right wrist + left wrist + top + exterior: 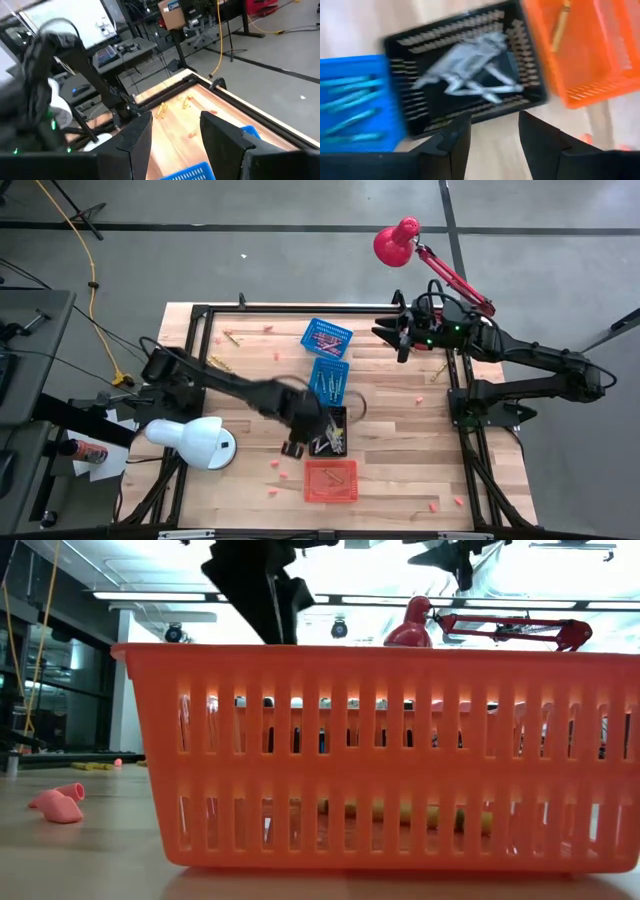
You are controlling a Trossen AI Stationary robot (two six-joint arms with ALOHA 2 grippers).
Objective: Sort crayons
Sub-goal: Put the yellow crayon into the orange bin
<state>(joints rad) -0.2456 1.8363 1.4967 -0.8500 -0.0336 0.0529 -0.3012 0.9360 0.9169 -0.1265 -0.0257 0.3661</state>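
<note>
Our left gripper (pixel 492 142) hangs just above the near edge of the black basket (pixel 465 70), jaws spread and empty. Grey crayons (pixel 470 75) lie heaped in that basket, straight ahead of the fingertips, their long axes crossing at all angles. To one side sits the blue basket (pixel 355 100) with blue crayons lying roughly parallel, to the other the orange basket (pixel 575 50) holding a yellow crayon (pixel 559 27).

In the high view the loose yellow crayons (pixel 232 338) lie at the bench's far left part, close to our left forearm. We judge our left arm the nearer one, though it must travel across the wooden bench (pixel 400 470).

Our right gripper (pixel 402 338) waits over the far right part, jaws spread, holding nothing. A second blue basket (pixel 327 337) stands beside it. Small pink bits (pixel 273 466) dot the bench; a white lamp (pixel 190 440) and a red lamp (pixel 397 242) flank it.
</note>
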